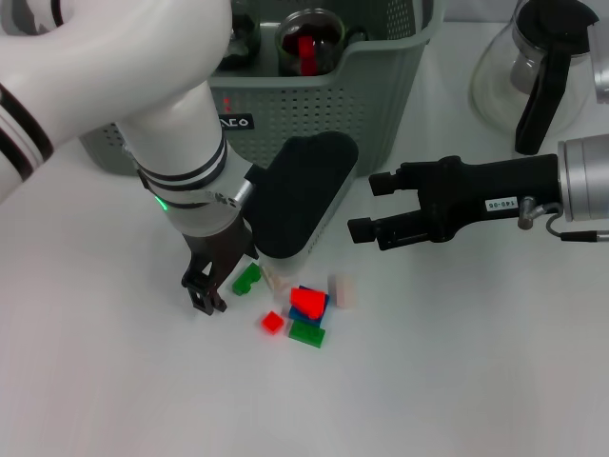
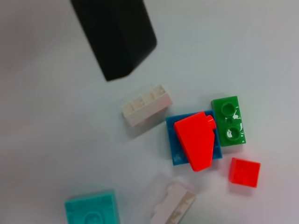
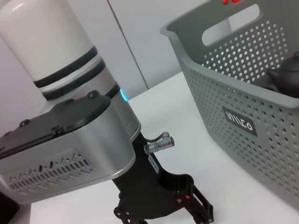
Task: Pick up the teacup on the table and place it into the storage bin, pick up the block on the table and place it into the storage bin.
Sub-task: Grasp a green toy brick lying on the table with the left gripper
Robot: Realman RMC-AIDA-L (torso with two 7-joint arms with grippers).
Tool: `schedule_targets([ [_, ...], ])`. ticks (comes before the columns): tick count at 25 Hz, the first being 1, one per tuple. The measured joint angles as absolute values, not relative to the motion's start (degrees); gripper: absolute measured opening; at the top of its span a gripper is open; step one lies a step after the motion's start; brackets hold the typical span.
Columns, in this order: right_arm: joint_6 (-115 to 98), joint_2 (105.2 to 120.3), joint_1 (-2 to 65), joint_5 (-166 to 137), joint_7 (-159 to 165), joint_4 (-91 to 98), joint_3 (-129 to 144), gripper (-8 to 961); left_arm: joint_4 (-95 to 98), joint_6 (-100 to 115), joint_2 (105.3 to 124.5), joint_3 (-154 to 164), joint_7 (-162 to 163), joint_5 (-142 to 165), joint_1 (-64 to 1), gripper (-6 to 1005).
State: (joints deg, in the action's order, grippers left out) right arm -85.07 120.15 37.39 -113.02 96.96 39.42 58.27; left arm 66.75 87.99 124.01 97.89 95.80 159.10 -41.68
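Plastic blocks: light, rigid, slick; clustered at 6 o'clock from bin. Grip flat sides. Left gripper low at 9 o'clock of cluster, fingers open. Right gripper open, empty, at 2 o'clock.

The storage bin is grey-green, its walls dotted with rows of round holes, and carries a small black label with white letters. On the white table lie small blocks: a red wedge block on a blue plate block, a green two-stud block, a small red cube block, two off-white blocks, and a teal block. The left arm is white with black bands and a green light; both grippers are black.
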Motion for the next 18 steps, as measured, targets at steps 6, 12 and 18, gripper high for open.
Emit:
schedule_targets([
  [6, -85.1, 120.15, 37.4, -113.0, 96.6, 39.4, 58.3, 941, 66.7, 87.6, 124.09, 98.5, 95.8, 159.1, -41.8, 750],
  [12, -85.1, 120.15, 37.4, -113.0, 96.1, 39.2, 58.3, 941, 66.7, 87.3, 124.21, 99.4, 95.9, 159.1, -42.0, 594],
  [18, -85.1, 120.15, 37.5, -113.0, 96.1, 39.1, 58.3, 940, 66.7, 87.2, 124.19, 99.9, 95.9, 159.2, -42.4, 559],
])
